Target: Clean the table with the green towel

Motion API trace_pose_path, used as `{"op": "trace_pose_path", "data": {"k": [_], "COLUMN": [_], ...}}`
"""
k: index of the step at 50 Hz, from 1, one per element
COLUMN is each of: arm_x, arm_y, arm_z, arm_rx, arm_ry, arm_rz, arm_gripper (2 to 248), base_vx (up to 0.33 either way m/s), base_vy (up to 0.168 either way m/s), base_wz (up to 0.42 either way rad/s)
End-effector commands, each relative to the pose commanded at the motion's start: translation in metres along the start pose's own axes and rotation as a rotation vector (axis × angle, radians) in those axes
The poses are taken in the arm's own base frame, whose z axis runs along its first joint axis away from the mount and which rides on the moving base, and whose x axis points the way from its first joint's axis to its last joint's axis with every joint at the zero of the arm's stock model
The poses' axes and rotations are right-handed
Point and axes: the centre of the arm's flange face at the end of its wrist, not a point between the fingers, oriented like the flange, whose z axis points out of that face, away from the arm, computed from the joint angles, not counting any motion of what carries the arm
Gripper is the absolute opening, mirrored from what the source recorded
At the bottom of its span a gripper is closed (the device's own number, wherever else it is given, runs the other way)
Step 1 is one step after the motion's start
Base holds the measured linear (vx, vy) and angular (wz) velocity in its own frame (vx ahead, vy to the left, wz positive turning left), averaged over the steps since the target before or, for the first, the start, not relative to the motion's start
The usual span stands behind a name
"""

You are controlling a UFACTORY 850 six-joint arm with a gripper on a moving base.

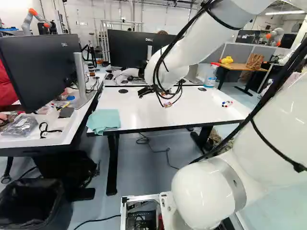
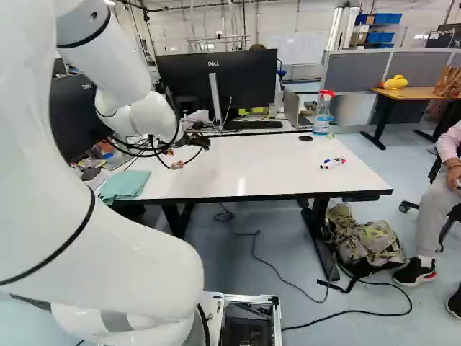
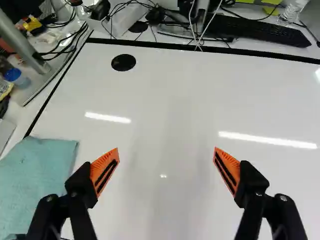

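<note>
The black, orange-padded gripper (image 3: 166, 150) gapes wide, empty, above the white rectangular table (image 3: 167, 105); the green cloth towel (image 1: 103, 120) lies on the table's near-left corner. Descending without shifting there first would probably miss it.

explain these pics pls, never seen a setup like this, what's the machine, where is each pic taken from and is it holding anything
The machine is a white robot arm on a moving base, ending in two black fingers with orange pads. The two base views come from cameras behind the arm, one to its left, one to its right, and show the same scene. The wrist view looks along the fingers. On the white table lie a green towel, by the near corner at the left of the left base view, and some markers towards the other end; a spray bottle stands by the far edge. Nothing is held: the fingers are spread open, with the towel off to one side.
</note>
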Motion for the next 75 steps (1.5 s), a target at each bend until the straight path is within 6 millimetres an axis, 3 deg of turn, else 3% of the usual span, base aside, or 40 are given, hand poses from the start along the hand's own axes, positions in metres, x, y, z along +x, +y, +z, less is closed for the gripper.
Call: {"op": "trace_pose_path", "data": {"k": [36, 75], "arm_x": [0.005, -0.002], "arm_y": [0.055, 0.055], "arm_z": [0.004, 0.005], "arm_rx": [-0.095, -0.098], "arm_ry": [-0.003, 0.016], "arm_rz": [0.094, 0.095], "arm_gripper": [247, 247], "base_vx": [0.0, 0.0], "base_vy": [0.0, 0.0], "base_wz": [0.0, 0.0]}}
